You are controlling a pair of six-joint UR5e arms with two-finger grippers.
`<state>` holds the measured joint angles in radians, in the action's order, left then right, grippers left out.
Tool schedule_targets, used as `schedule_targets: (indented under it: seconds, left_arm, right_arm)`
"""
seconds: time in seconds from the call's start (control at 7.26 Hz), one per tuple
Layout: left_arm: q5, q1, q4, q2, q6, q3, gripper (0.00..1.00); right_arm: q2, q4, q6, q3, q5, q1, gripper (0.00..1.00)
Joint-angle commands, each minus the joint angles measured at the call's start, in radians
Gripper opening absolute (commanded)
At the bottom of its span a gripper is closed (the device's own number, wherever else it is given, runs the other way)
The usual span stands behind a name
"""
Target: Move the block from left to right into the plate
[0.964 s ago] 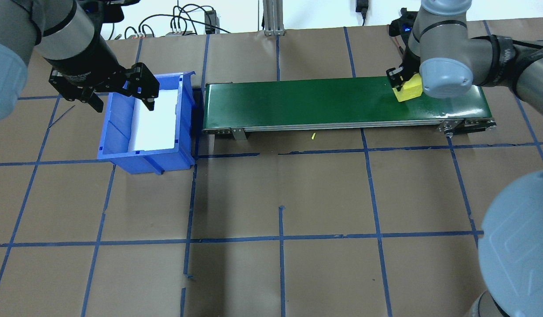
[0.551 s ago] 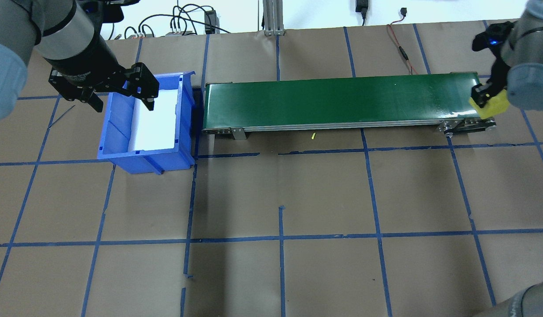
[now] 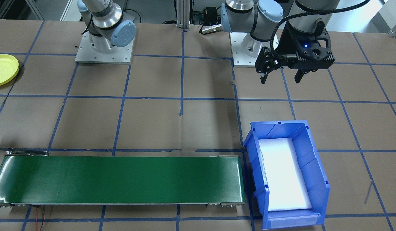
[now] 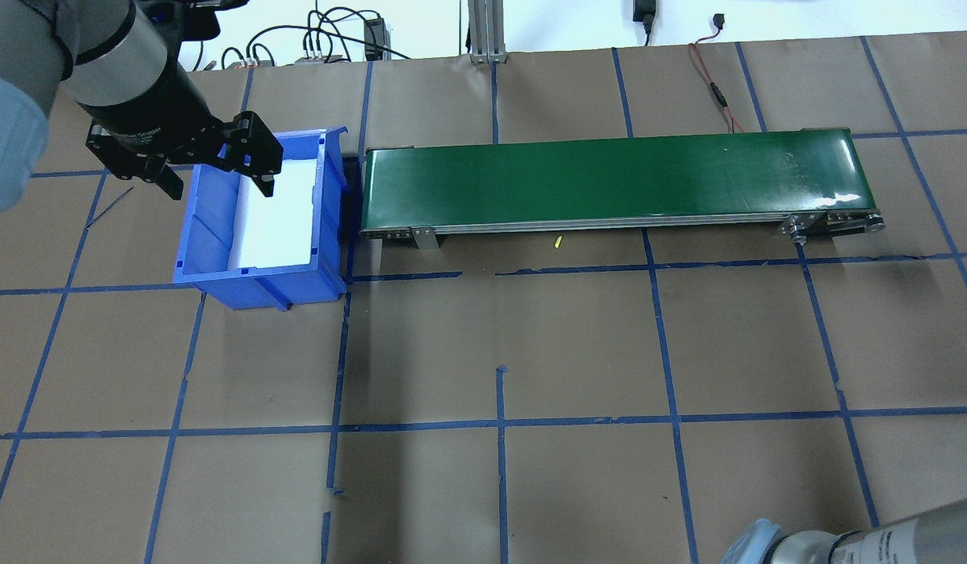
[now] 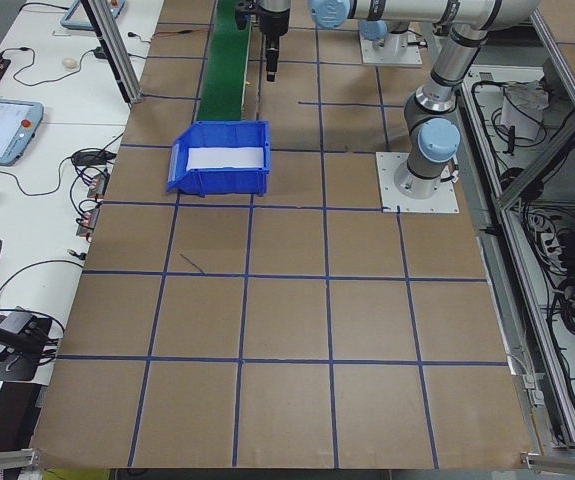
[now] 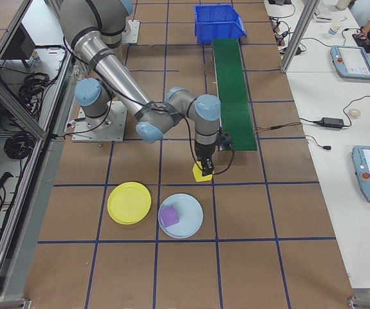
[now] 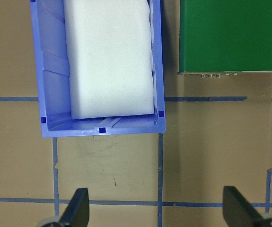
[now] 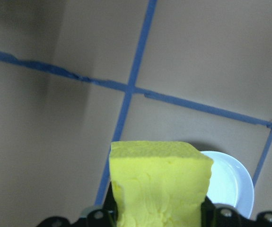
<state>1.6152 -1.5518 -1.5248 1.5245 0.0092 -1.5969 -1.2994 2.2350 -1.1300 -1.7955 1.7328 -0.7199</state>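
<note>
One yellow block (image 8: 158, 182), apparently gripped; two plates (image 6: 129, 203).

Bare brown paper table (image 6: 172, 270) surrounds the round yellow plastic plate (image 6: 129, 203). A pale blue round plate (image 6: 181, 215) holding a purple cube (image 6: 169, 216) sits just beside that yellow plate. The long green conveyor belt (image 6: 233, 90) stands well apart from it.

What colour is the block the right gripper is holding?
Yellow. The block shows best in the right wrist-mounted view, clamped in the right gripper.
</note>
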Motion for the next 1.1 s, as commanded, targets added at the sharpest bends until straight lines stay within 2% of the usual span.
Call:
schedule_targets:
  seconds: [0.0,0.28,0.55,0.69,0.83,0.96]
  left_arm:
    - [0.000,0.001,0.000,0.000,0.000,0.000,1.00]
    - [0.000,0.001,0.000,0.000,0.000,0.000,1.00]
    - [0.000,0.001,0.000,-0.001,0.000,0.000,1.00]
    - [0.000,0.001,0.000,-0.001,0.000,0.000,1.00]
    - [0.000,0.001,0.000,0.000,0.000,0.000,1.00]
    - [0.000,0.001,0.000,-0.001,0.000,0.000,1.00]
  right_arm:
    - [-0.001,-0.090,-0.184,-0.031,-0.004,0.350,0.29]
    - [-0.001,-0.066,-0.212,-0.141,0.001,0.509,0.24]
    - [-0.026,0.114,-0.202,-0.279,0.004,0.550,0.22]
    - [-0.038,0.110,-0.171,-0.306,0.001,0.548,0.25]
    - [-0.038,0.115,-0.172,-0.309,-0.024,0.545,0.55]
    - [-0.047,0.112,-0.221,-0.298,-0.091,0.544,1.00]
